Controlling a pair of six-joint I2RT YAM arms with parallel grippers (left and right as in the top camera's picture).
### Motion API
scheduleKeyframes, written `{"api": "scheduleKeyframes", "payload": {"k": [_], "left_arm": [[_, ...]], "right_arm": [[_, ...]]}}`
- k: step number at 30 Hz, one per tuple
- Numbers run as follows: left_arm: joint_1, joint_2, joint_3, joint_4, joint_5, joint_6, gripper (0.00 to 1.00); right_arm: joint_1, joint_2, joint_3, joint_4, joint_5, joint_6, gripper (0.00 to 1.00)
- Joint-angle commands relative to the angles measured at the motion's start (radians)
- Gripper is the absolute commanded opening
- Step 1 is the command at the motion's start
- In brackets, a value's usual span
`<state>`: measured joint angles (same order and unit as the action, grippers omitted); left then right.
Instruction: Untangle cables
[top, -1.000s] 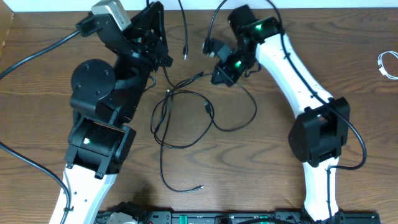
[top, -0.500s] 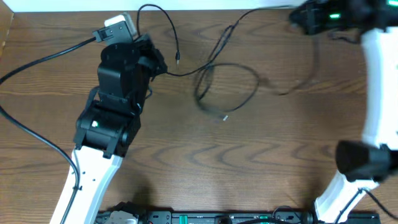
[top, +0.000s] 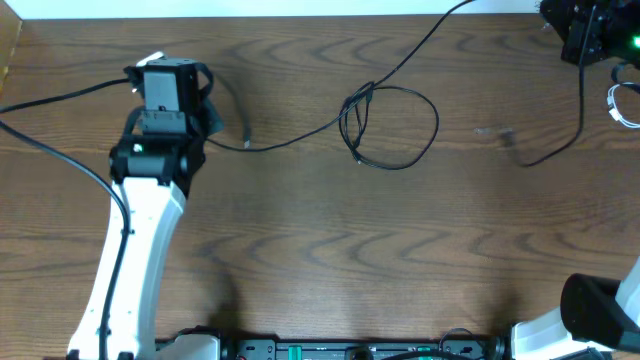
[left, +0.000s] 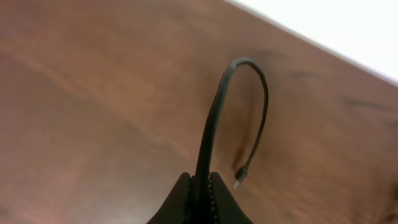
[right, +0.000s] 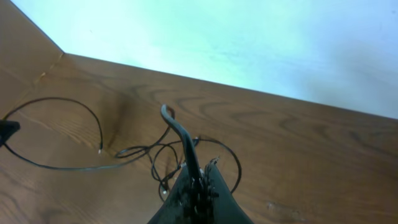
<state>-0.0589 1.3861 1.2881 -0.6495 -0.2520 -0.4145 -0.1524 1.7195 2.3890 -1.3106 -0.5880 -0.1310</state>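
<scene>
Black cable (top: 300, 137) now runs across most of the worktop (top: 330, 260), and we hold it at two places. Our left gripper (left: 199, 182) is clamped on it near one end. A short tail arches over beyond the fingers and its plug (left: 237, 181) hangs just above the wood. Our right gripper (right: 199, 177) is also closed on black cable, up at the far right corner. From there another stretch drops and trails back onto the worktop.

The white cable (top: 622, 105) lies bunched by itself at the right edge, well apart from the black ones and touching neither of them. We judge the separating of the two black cables to be still unfinished.

What is left sits in the middle of the span. A small tangle (top: 358, 118) is there, where two black cables cross each other beside one wide round loop. We cannot tell from above whether it is a true knot or only overlapping turns. We think the task is well along but not finished. That tangle has yet to be opened, and the white cable may need laying out straight.
</scene>
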Motion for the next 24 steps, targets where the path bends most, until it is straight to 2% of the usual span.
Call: {"api": "scheduleKeyframes", "payload": {"k": [1, 12, 24], "left_arm": [[0.069, 0.06, 0.014, -0.024, -0.023, 0.014, 0.07], [0.167, 0.211, 0.014, -0.023, -0.023, 0.056, 0.07], [0.213, 0.275, 0.013, 0.023, -0.023, 0.059, 0.07]], "right_arm": [[-0.003, -0.043, 0.014, 0.011, -0.017, 0.023, 0.01], [-0.019, -0.181, 0.02, 0.016, -0.016, 0.026, 0.01], [-0.17, -0.389, 0.019, 0.009, -0.003, 0.034, 0.01]]}}
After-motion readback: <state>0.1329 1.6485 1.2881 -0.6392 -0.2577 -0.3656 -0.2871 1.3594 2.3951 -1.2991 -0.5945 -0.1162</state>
